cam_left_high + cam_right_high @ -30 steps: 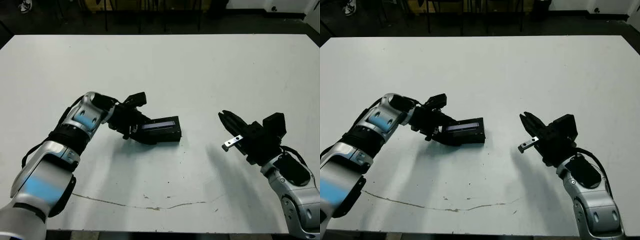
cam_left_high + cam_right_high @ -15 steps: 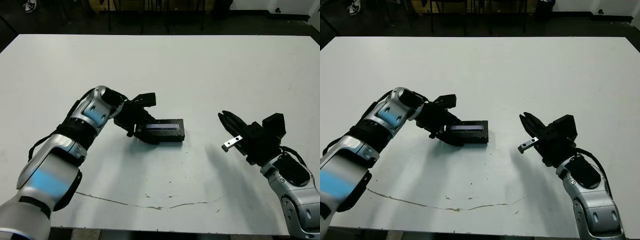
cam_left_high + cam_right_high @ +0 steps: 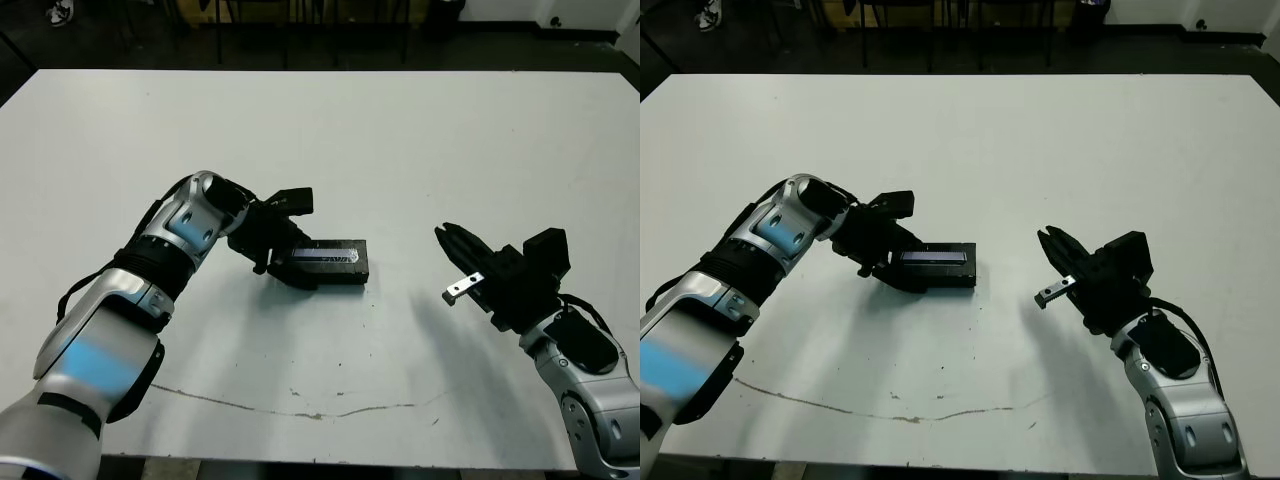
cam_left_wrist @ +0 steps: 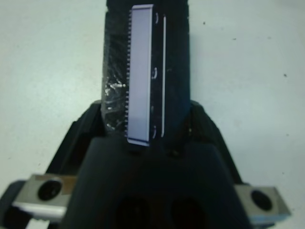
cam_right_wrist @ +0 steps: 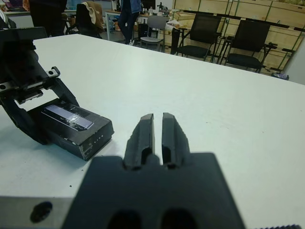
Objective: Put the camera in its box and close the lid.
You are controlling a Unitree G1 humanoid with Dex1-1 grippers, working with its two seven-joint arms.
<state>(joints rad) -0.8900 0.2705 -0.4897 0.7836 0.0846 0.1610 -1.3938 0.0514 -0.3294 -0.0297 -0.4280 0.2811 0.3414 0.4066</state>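
The box (image 3: 335, 270) lies flat on the white table (image 3: 400, 140), left of centre. The lid (image 3: 326, 256) is down on it, its pale grey strip (image 4: 141, 71) facing up. My left gripper (image 3: 277, 258) grips the box's left end, with one finger (image 5: 28, 121) on each long side. The camera is out of view. My right gripper (image 3: 444, 236) hovers above the table well to the right of the box, pointing towards it. Its fingers (image 5: 144, 131) are shut with nothing between them.
A thin crack line (image 3: 300, 410) runs across the table near its front edge. Chairs (image 5: 238, 43) and a person (image 5: 128, 14) stand beyond the far edge. A bare stretch of table lies between the box and my right gripper.
Over the last second my left arm shifted right with the box, which went from slightly tilted to flat. In the last half second nothing visibly moved. The right arm stayed put.
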